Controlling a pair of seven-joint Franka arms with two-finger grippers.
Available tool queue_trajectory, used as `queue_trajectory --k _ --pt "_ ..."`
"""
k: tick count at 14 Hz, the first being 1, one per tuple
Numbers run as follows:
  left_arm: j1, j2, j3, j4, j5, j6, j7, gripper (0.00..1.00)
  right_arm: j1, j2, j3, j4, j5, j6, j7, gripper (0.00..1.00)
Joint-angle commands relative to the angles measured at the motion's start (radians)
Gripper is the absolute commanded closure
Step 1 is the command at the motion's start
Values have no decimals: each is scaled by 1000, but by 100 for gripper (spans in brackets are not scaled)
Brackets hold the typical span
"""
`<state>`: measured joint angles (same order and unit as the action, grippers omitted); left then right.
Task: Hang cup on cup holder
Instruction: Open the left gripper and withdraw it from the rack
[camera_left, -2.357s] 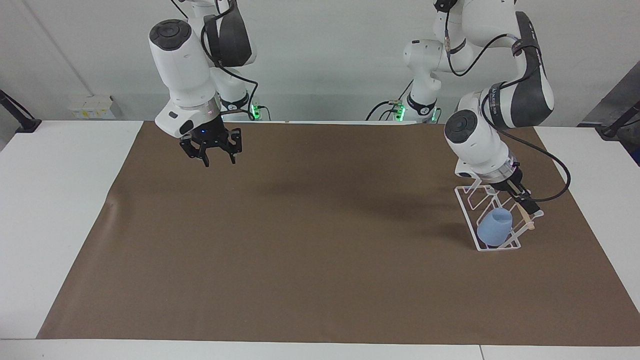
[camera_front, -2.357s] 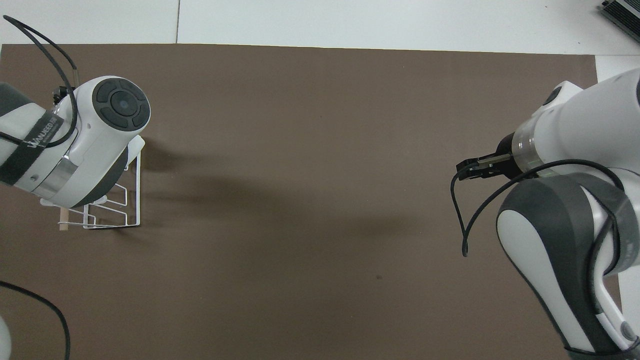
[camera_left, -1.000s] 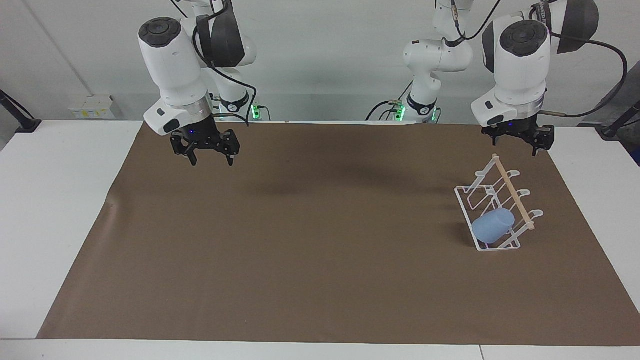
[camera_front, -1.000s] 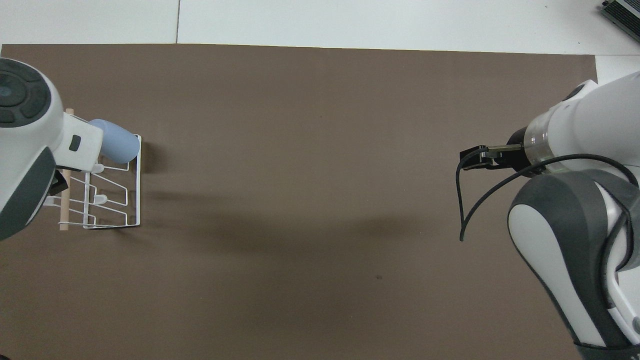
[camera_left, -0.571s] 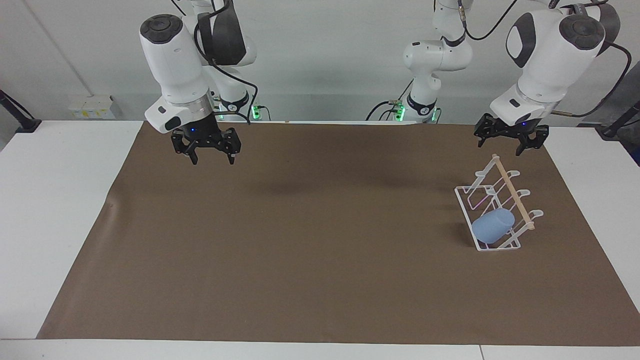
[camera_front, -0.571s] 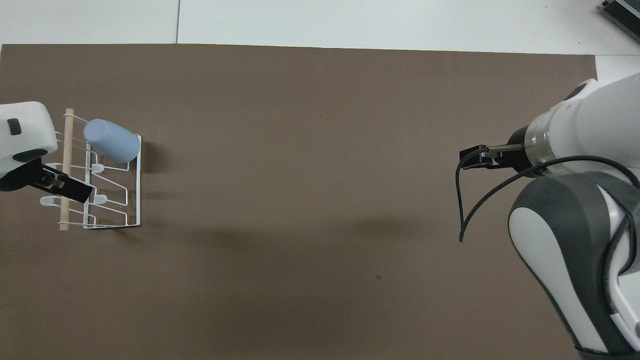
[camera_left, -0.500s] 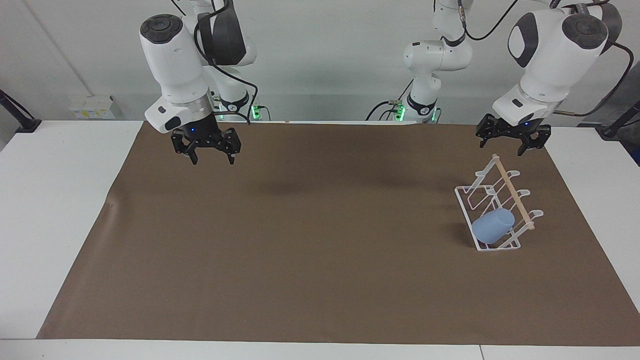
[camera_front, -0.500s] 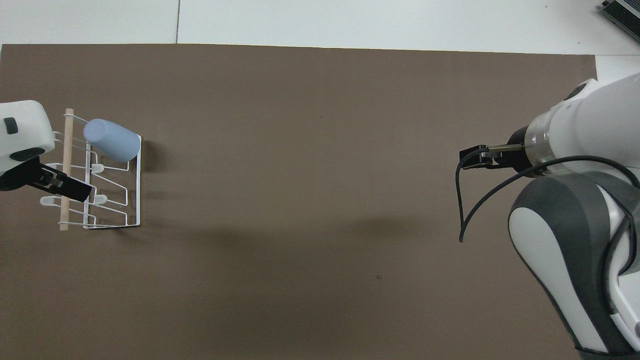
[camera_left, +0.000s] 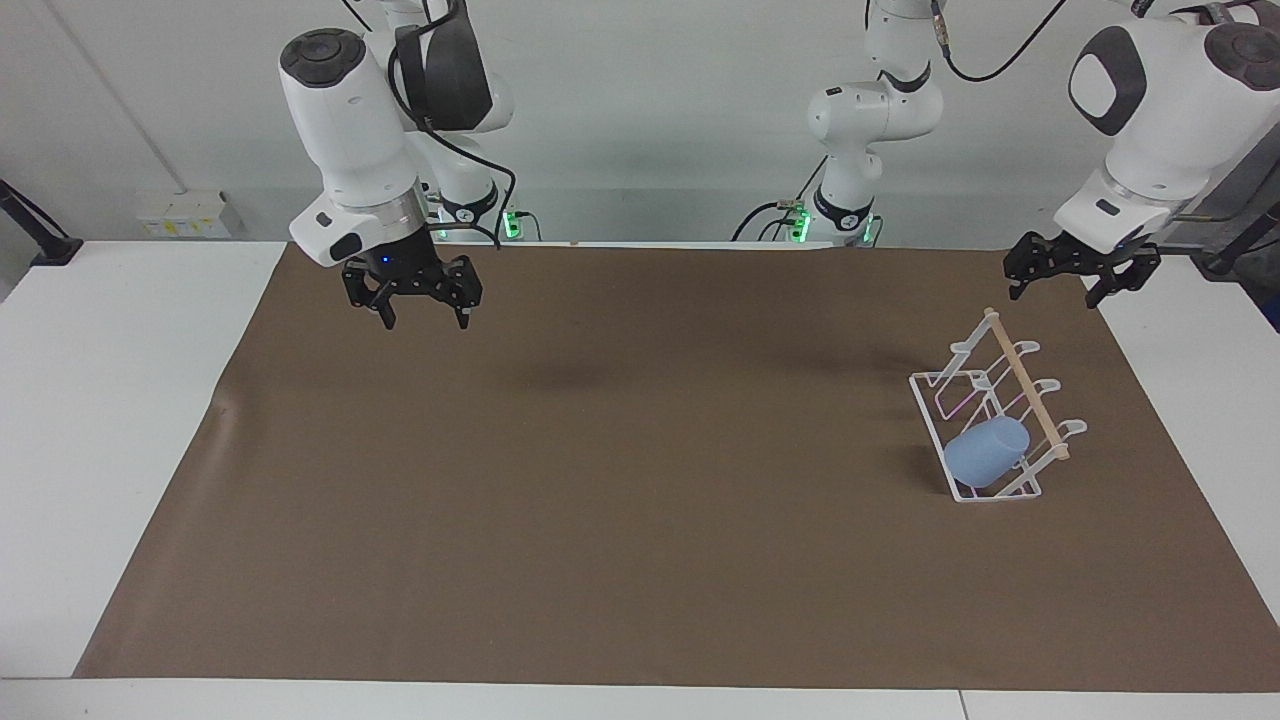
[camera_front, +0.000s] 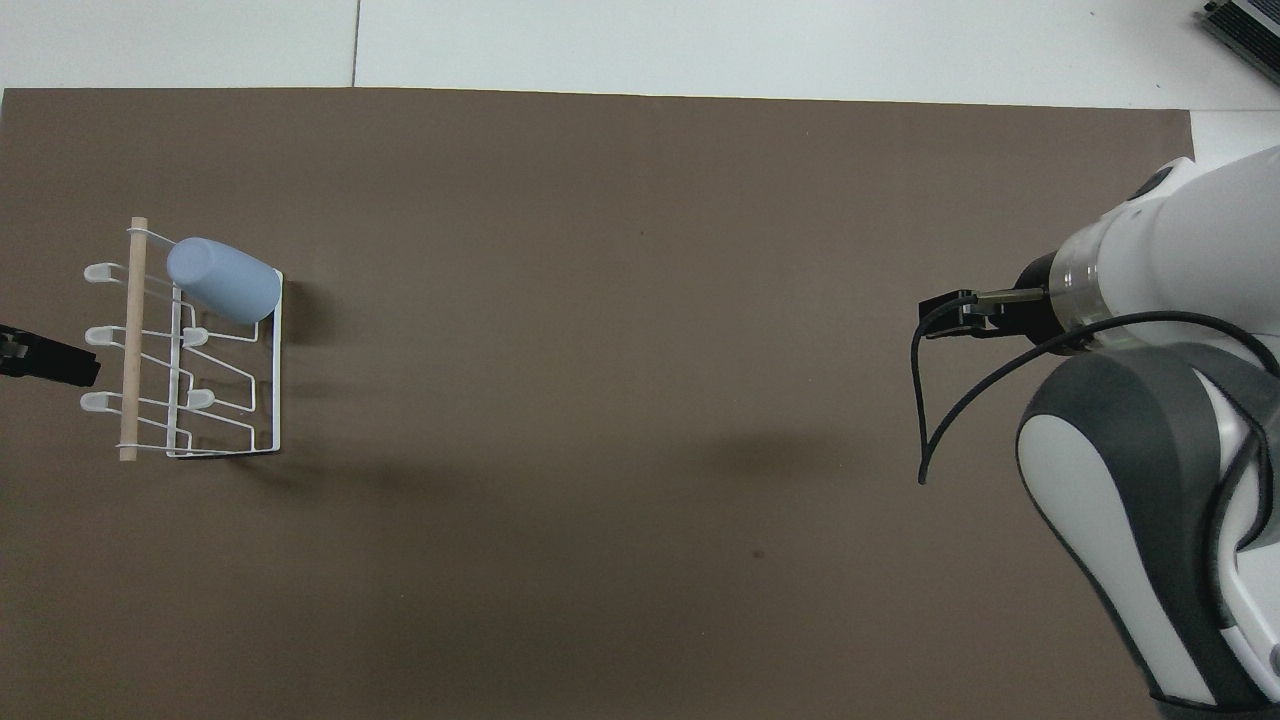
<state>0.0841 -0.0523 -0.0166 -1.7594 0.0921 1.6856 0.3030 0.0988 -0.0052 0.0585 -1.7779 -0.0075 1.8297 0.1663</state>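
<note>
The light blue cup sits tilted over a prong of the white wire cup holder, at the holder's end farthest from the robots. The holder stands on the brown mat toward the left arm's end of the table. My left gripper hangs open and empty in the air over the mat's edge, clear of the holder; in the overhead view only one of its fingertips shows. Raised over the mat at the right arm's end, my right gripper is open with nothing in it.
A brown mat covers most of the white table. The right arm's cable loops down beside its wrist. Nothing else lies on the mat.
The left gripper has let go of the cup, risen from the holder and swung toward the left arm's end of the table. The cup stays on its prong. The right arm has barely moved.
</note>
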Motion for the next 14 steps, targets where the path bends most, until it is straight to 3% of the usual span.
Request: queue_trajectory --k 1,8,12,14 --pt "-6 3 -13 44 -14 -4 -73 0 -7 -13 7 -11 -5 19 1 0" --pt "-87 190 -33 427 -46 -256 -78 0 -7 -13 7 -11 -5 19 1 0" --pt "-146 189 35 446 -80 -300 -88 0 -7 -13 7 -11 -5 19 1 0" --pt "-126 142 38 388 -104 -308 -149 0 -5 -13 7 -11 -5 19 1 0"
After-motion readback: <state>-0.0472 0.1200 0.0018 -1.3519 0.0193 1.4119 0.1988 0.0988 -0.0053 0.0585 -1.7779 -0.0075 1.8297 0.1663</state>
